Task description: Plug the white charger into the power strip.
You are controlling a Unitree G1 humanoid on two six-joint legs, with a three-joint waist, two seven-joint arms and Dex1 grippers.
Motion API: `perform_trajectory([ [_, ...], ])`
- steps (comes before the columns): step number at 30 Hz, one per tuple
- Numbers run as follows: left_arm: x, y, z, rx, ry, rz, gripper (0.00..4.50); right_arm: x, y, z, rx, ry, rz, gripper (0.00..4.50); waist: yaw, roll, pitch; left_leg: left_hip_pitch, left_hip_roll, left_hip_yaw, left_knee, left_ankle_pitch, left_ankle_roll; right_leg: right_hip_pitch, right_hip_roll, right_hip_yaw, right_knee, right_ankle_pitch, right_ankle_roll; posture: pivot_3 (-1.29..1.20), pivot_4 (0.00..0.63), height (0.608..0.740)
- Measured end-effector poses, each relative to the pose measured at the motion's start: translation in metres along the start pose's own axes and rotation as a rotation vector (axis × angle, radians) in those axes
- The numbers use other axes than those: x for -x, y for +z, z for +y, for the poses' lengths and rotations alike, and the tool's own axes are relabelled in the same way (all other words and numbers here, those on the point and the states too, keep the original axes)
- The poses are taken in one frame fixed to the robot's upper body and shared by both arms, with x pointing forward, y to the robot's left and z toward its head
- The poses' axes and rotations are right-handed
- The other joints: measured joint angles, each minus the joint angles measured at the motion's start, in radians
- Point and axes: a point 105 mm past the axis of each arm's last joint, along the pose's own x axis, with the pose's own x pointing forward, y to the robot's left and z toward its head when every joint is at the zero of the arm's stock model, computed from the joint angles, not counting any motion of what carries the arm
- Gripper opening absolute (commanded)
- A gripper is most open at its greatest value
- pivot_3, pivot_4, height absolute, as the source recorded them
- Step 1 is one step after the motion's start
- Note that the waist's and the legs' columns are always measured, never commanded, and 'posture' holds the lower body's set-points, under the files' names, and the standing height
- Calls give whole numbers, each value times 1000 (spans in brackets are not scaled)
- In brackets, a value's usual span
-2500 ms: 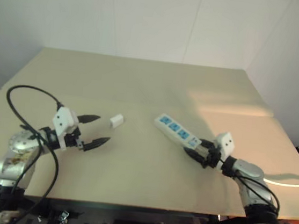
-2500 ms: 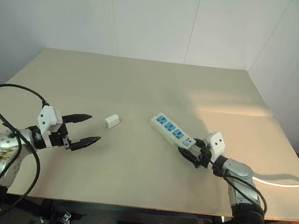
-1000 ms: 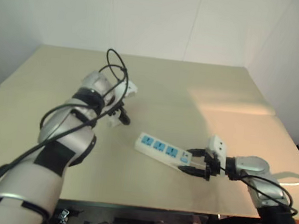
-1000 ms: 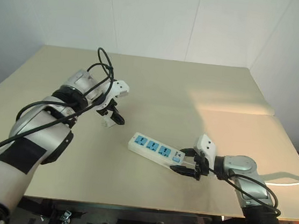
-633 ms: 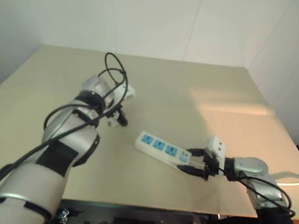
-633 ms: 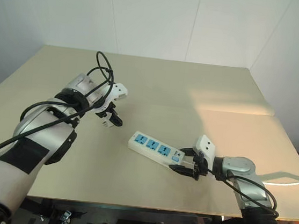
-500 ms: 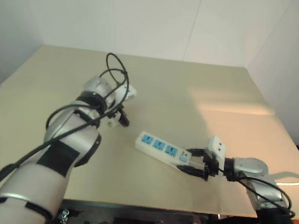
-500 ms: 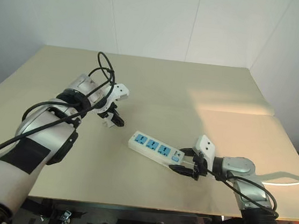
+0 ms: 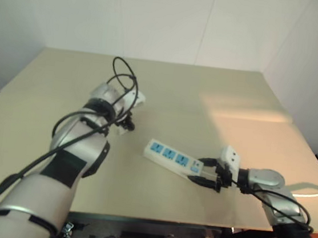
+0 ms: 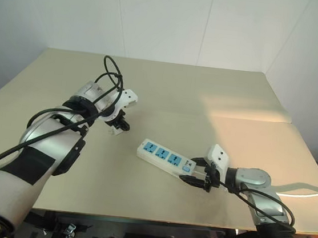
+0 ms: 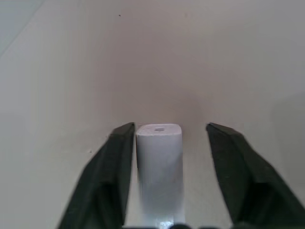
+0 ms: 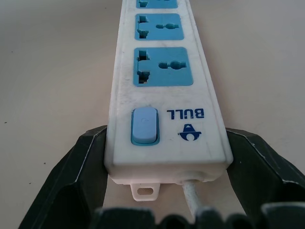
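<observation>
One worktop [image 10: 168,91] carried the scene. On it there was one power strip [image 10: 166,157], which had three blue socket faces, one pale blue switch [image 12: 144,125] and one thin white cord [image 12: 193,194]. There was one white charger [image 11: 159,171]. Two grippers were counted, the left gripper [image 10: 119,123] and the right gripper [image 10: 196,172], each with two black fingers.

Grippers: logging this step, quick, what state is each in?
Left gripper: open, straddling the white charger, not clamped.
Right gripper: closed on the power strip at its switch end.
</observation>
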Motion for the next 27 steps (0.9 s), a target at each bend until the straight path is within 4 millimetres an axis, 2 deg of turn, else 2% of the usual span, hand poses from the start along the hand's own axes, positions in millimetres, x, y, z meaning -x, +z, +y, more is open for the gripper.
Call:
perform_trajectory([
  [1, 0, 0, 0, 3, -2, -2, 1025, 0, 0, 0, 0, -1, 0, 3446, 0, 0, 0, 0, 0, 0, 0, 0, 0, 0, 0, 0, 0, 0, 0, 0, 150, 740],
  [2, 0, 0, 0, 5, 1, -3, 992, 0, 0, 0, 0, -1, 0, 3446, 0, 0, 0, 0, 0, 0, 0, 0, 0, 0, 0, 0, 0, 0, 0, 0, 150, 740],
  [10, 0, 3, 1, 26, 9, -35, 993, 0, 0, 1, 1, -11, -1, 3446, 0, 0, 0, 0, 0, 0, 0, 0, 0, 0, 0, 0, 0, 1, -2, 0, 150, 740],
  [14, 6, 17, -3, 86, -74, -155, 993, 1, -1, 3, 2, -21, -3, 3446, 2, 0, 0, -1, 0, 0, 1, 0, 0, 0, 0, -1, 0, 3, -5, 0, 150, 740],
  [18, 44, 53, 1, 126, -214, -432, 993, 1, -1, 4, 18, -32, -14, 3446, 1, 0, 0, -2, 0, -1, 1, -1, 1, -1, 0, -1, 0, 3, -5, 0, 150, 740],
  [21, 81, 77, 5, 46, -300, -740, 993, 0, -1, 5, 48, -38, -16, 3446, 1, 1, -1, -1, 1, 0, 1, -1, 1, 0, -1, -1, 1, 4, -6, 0, 150, 740],
  [23, 86, 72, 1, -46, -334, -918, 993, -3, 0, 7, 60, -35, -22, 3446, 0, 3, -2, 3, 1, 2, 1, -1, 1, 1, -1, 0, 3, 4, -6, 0, 150, 740],
  [25, 71, 43, -11, -114, -404, -970, 993, -7, 1, 10, 71, -23, -34, 3446, -3, 3, -2, 5, 2, 3, 1, -1, 1, 0, -1, 1, 6, 3, -7, 0, 150, 740],
  [27, 54, 11, -25, -111, -495, -971, 993, -10, 3, 12, 83, -11, -49, 3446, -2, 3, -2, 2, 2, 2, 3, -1, 1, -2, 0, 1, 8, 4, -7, 0, 150, 740],
])
